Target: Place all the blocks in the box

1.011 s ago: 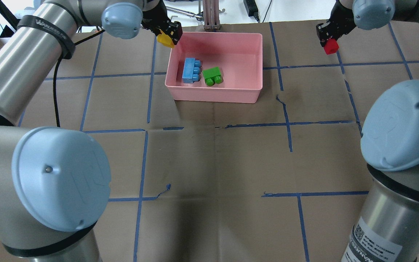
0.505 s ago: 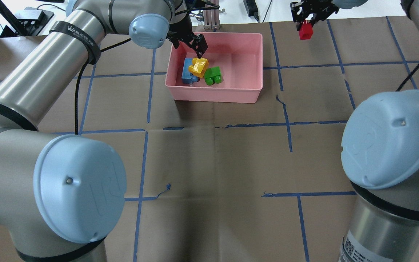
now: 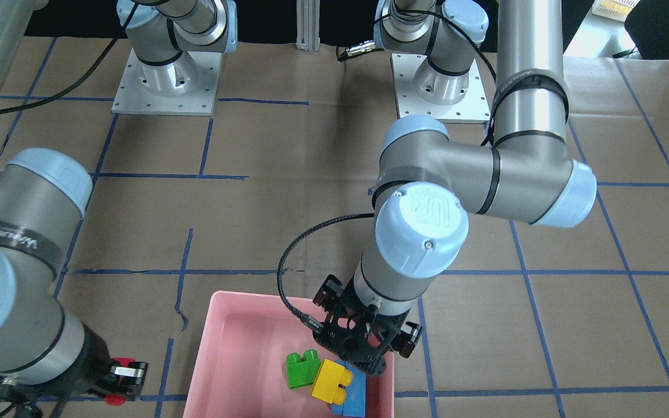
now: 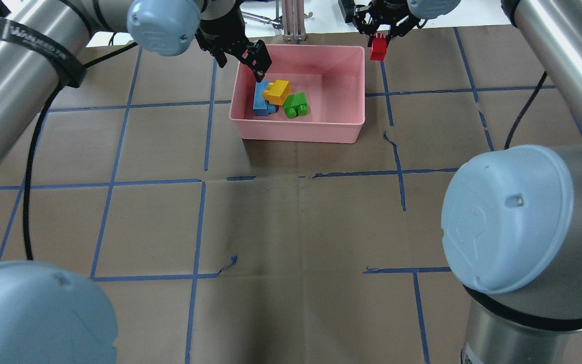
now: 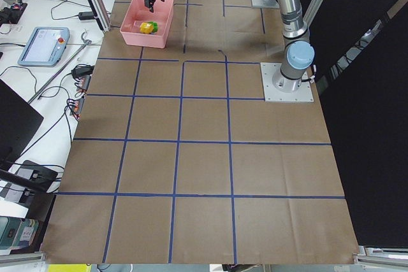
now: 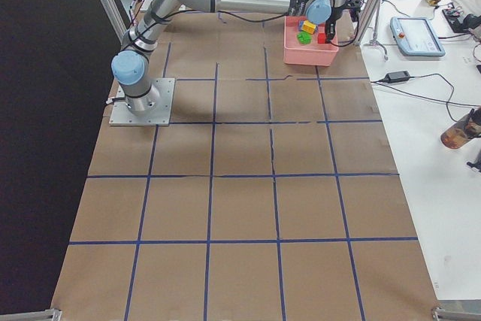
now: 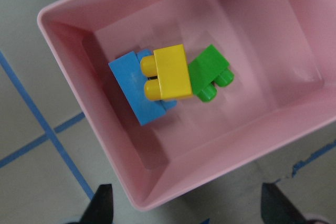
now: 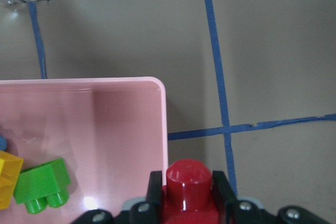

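Note:
The pink box (image 4: 301, 134) holds the blue block (image 4: 259, 102), the green block (image 4: 296, 105) and the yellow block (image 4: 277, 92), which lies tilted on the blue one. My left gripper (image 4: 240, 65) is open and empty above the box's far left corner. Its wrist view shows the yellow block (image 7: 172, 72) resting across the blue block (image 7: 131, 90), next to the green block (image 7: 207, 69). My right gripper (image 4: 379, 40) is shut on the red block (image 4: 378, 49), held in the air just outside the box's far right corner; it also shows in the right wrist view (image 8: 189, 182) beside the rim (image 8: 163, 129).
The table is brown paper with a blue tape grid (image 4: 205, 141). A metal post (image 4: 293, 20) stands just behind the box's far wall. Cables and a power brick (image 4: 346, 7) lie beyond the table's far edge. The near half of the table holds only my arms.
My left gripper carried the yellow block over the box, let it go onto the blue block, then drew back toward the far left corner. My right gripper moved left with the red block.

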